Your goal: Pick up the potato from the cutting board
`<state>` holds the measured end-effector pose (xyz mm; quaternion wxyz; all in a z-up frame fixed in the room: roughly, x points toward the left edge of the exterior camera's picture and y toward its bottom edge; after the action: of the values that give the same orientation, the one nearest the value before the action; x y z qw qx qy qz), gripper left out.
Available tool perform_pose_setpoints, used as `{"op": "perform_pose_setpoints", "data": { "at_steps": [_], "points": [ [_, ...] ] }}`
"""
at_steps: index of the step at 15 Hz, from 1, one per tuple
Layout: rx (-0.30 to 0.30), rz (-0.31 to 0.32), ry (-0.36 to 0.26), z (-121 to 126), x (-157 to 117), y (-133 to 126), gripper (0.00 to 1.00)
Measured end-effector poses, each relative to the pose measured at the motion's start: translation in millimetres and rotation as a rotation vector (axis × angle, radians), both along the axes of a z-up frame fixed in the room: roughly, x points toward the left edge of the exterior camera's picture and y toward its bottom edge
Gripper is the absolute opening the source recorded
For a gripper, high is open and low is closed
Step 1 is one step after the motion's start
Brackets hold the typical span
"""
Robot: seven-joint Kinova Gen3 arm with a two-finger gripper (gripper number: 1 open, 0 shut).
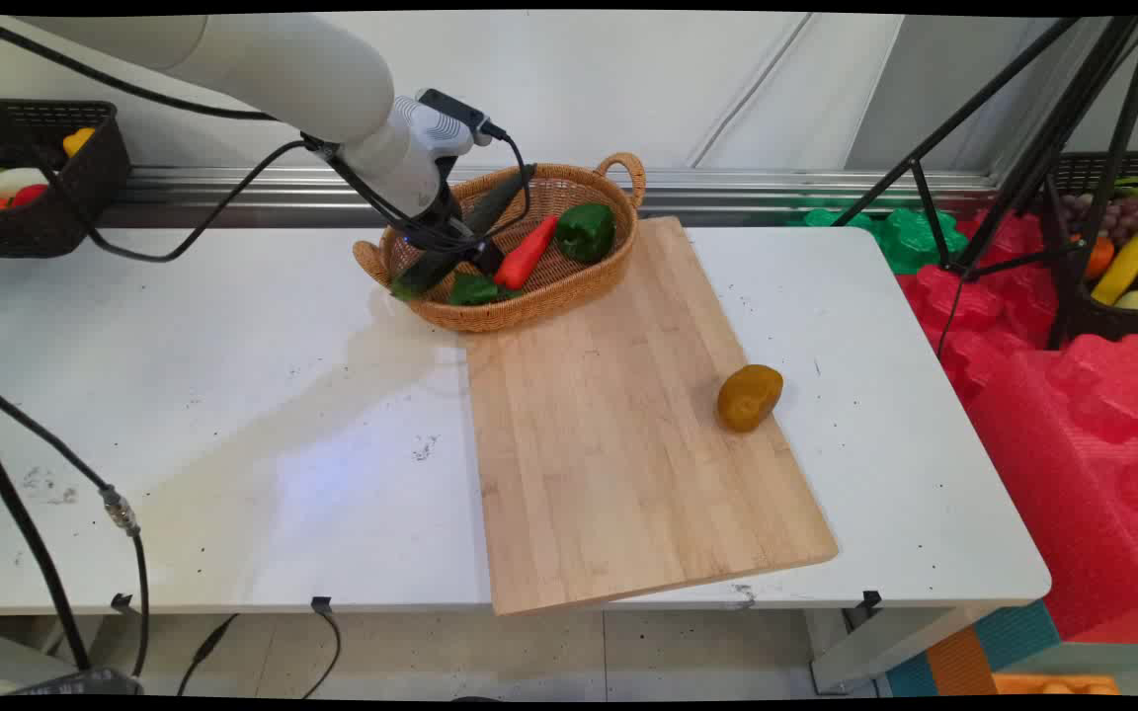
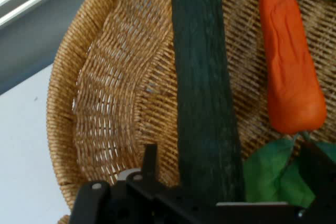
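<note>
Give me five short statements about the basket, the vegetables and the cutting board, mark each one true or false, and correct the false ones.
1. The gripper is down inside the wicker basket. True.
2. The long dark green cucumber lies on the cutting board. False: it is in the basket, right at the gripper.
3. An orange carrot lies beside the cucumber in the basket. True.
4. The green bell pepper sits on the bare white table. False: it is in the basket, towards its right end.
5. The brownish-yellow potato is in the basket. False: it sits at the cutting board's right edge, well apart from the basket.
</note>
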<state>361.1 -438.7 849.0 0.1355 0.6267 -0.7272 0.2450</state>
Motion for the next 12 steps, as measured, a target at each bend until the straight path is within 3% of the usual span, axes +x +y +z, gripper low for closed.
{"op": "perform_pose_setpoints", "data": {
  "at_steps": [7, 12],
  "points": [
    [-0.087, -0.057, -0.025, 38, -16, 3, 1.00],
    [-0.164, -0.136, -0.028, 78, -39, 26, 1.00]
  ]
}}
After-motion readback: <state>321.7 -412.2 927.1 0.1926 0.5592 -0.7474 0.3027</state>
